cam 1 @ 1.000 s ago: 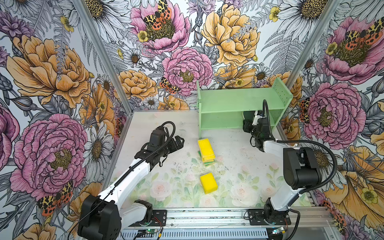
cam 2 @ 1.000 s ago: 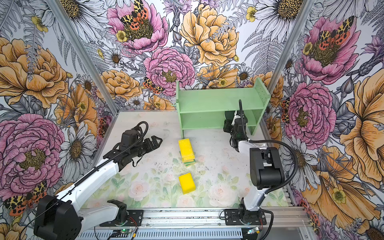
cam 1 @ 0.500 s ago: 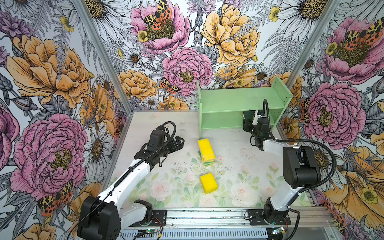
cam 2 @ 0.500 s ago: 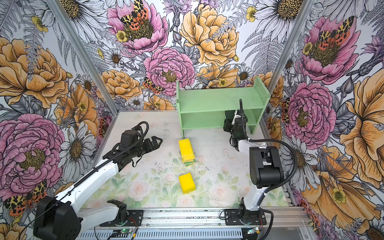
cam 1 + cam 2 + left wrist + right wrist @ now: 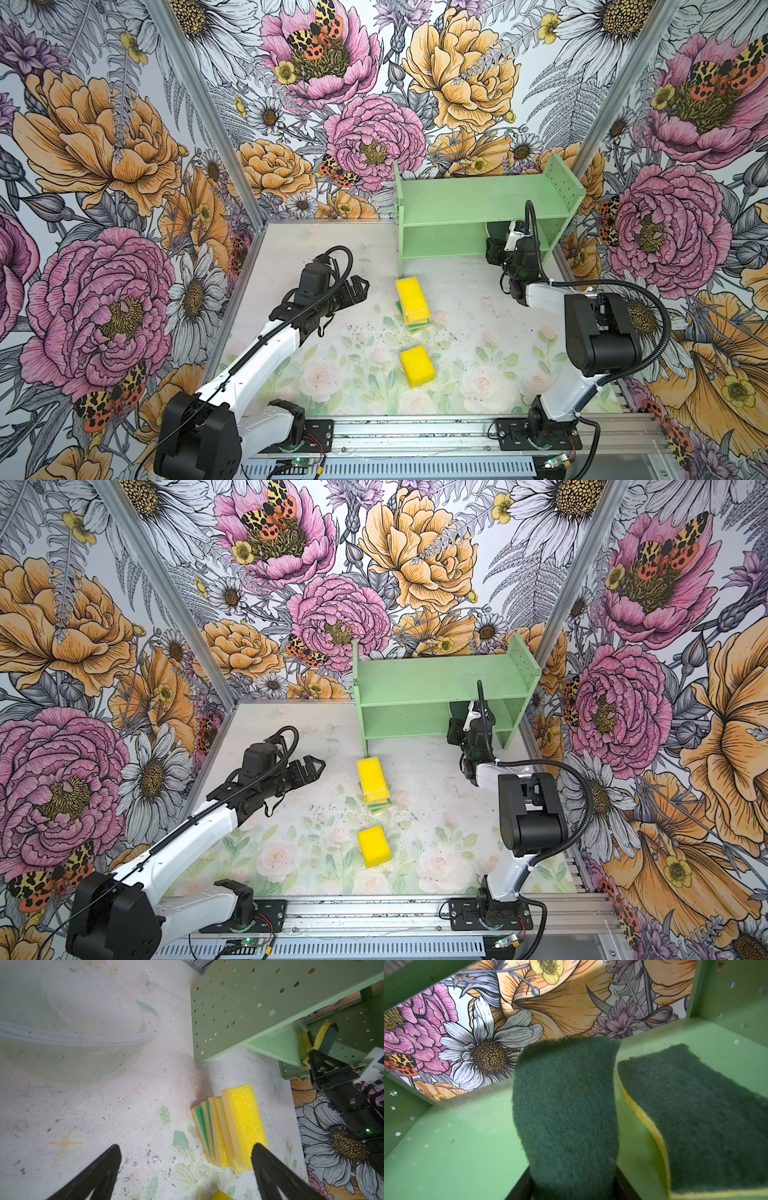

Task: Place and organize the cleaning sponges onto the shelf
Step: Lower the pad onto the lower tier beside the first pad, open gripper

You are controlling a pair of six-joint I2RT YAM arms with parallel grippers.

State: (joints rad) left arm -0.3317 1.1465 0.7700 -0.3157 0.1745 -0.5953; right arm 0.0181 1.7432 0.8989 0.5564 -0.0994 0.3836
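No appreciable movement since a second ago: both arms, the shelf point(image 5: 478, 199) and the loose sponges lie as they did. The right gripper point(image 5: 319, 1052) reaches into the lower tier at the shelf's right end. Its jaws are about half closed on a dark-green sponge point(image 5: 566, 1109), held roughly flat just beside a second dark-green sponge point(image 5: 695, 1118) already lying on that tier. Whether the held one touches the board cannot be told. The left gripper point(image 5: 359, 286) hovers wide open and empty over the table point(image 5: 299, 249), near a stack of sponges point(image 5: 411, 299). A single yellow sponge point(image 5: 417, 365) lies nearer the front.

Assessment: placement of the held sponge is in hand, with most of the task outstanding. The next move calls for setting it flat alongside its neighbour, opening, and backing straight out without dragging either.
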